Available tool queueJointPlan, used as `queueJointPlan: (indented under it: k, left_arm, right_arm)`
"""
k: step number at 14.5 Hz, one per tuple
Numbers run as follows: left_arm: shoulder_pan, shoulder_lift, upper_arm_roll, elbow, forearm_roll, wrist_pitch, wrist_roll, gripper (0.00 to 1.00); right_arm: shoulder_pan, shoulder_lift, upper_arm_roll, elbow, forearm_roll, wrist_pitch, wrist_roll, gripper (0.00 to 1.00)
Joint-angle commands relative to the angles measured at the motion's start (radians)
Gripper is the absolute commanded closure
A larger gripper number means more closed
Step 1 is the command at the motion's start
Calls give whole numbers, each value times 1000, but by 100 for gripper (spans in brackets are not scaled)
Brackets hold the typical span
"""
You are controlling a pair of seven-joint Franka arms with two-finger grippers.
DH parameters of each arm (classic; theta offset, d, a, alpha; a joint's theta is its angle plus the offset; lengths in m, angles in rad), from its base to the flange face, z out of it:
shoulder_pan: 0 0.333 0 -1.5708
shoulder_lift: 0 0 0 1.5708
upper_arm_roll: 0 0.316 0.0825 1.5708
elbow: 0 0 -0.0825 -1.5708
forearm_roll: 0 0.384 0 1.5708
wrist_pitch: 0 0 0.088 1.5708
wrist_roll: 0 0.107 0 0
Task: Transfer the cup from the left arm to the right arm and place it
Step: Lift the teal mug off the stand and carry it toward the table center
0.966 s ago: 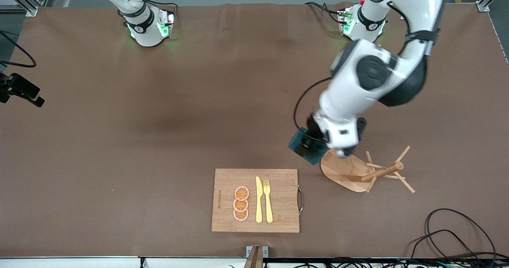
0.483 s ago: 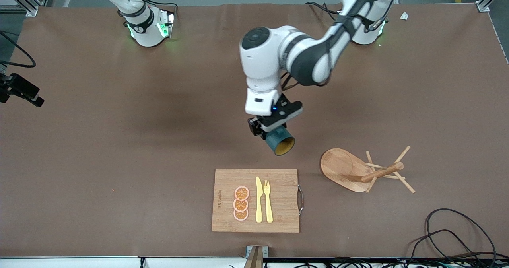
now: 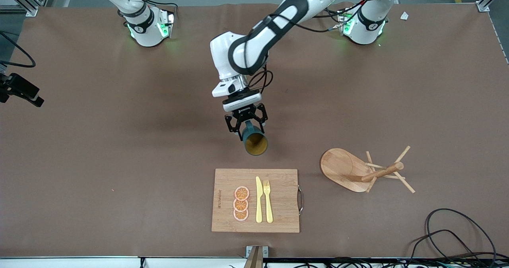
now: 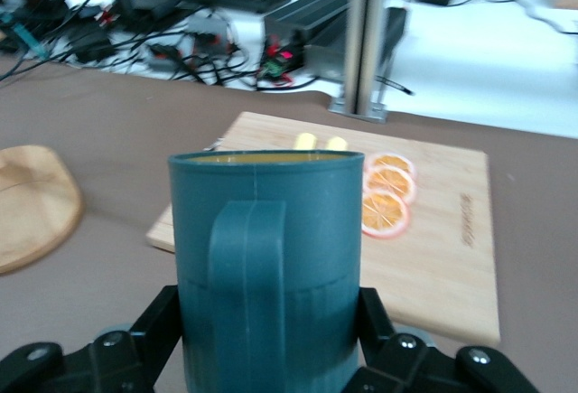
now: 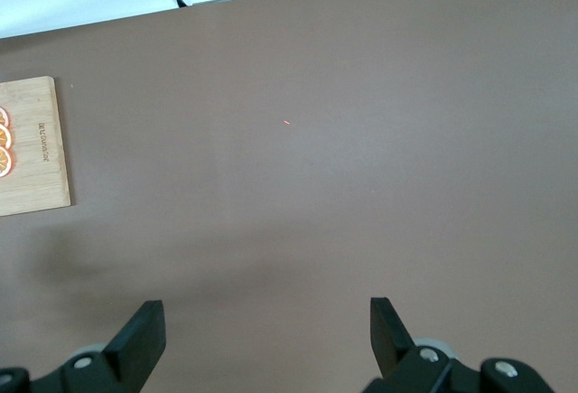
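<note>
Over the bare mat just short of the cutting board, my left gripper pinches the cup, its axis tipped, mouth toward the board. I see my right gripper spread wide, waiting toward its own end of the table, so it must come across.

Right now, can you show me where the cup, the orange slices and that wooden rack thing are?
cup [image 3: 255, 142], front view, on its tan inside at the mouth.
orange slices [image 3: 241, 204], front view, on the middle slice of three.
wooden rack [image 3: 342, 168], front view, on its flat oval base.
</note>
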Motion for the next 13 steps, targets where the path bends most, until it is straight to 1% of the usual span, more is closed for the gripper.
queueJointPlan:
  k: [1,2,4,5,7,8,9,10,12,13]
  left_arm:
    - [-58,104,16,26,166,-17,-81,47]
    - [-70,153,17,33,232,-30,-145,47]
    - [-86,198,17,29,357,-68,-271,47]
    - [-87,201,17,27,374,-85,-305,46]
    - [-109,212,17,26,371,-91,-321,42]
    - [-116,223,17,26,371,-91,-337,37]
    - [-119,229,17,26,374,-91,-357,23]
    - [-123,229,11,26,360,-94,-388,1]
    - [-130,217,-1,27,308,-99,-439,0]
    - [-151,209,-15,30,238,-106,-440,0]
  right_arm:
    - [-18,-20,9,-16,-13,-3,1,0]
    - [-19,-20,8,-16,-13,-2,1,0]
    - [-25,-20,8,-16,-14,3,2,0]
    - [-34,-20,8,-16,-13,3,2,0]
    - [-37,-20,9,-16,-13,3,2,0]
    - [-37,-20,9,-16,-13,3,2,0]
    - [-37,-20,9,-16,-13,3,4,0]
    - [-37,-18,9,-16,-13,1,2,0]
    - [-35,-18,9,-16,-13,-2,2,0]
    - [-35,-18,9,-16,-13,-2,2,0]
